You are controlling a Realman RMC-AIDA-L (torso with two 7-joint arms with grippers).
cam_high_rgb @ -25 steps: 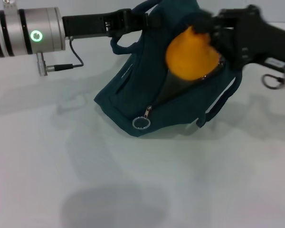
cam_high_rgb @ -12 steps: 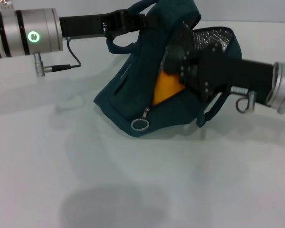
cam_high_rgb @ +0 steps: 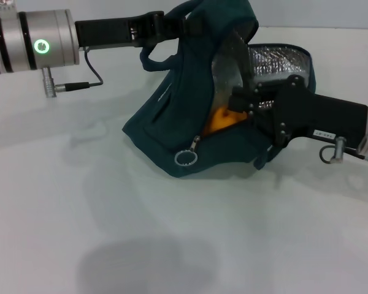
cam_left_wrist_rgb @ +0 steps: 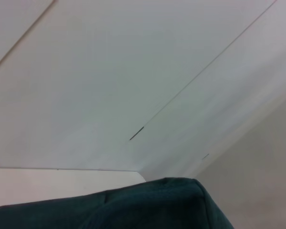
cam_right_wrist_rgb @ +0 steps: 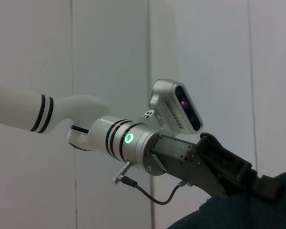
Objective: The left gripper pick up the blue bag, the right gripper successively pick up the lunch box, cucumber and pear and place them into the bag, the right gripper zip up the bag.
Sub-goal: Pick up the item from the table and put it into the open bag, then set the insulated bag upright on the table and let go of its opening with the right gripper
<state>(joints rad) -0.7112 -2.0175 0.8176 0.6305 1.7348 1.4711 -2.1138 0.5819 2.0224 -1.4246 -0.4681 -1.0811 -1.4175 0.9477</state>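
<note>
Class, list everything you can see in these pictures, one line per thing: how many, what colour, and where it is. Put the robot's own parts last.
blue bag: one, dark teal-blue, tilted on the table, its top held up, mouth open showing a silver lining.
pear: one, orange-yellow, inside the bag's opening, only partly visible.
ring pull: one, silver, hanging at the bag's lower front on the zipper.
table: one, pale grey-white, under everything.
left gripper: one, black, at the bag's top by a handle, holding it; green ring lit on its silver wrist.
right gripper: one, black, at the bag's opening by the pear; jaws hidden against the bag.
</note>
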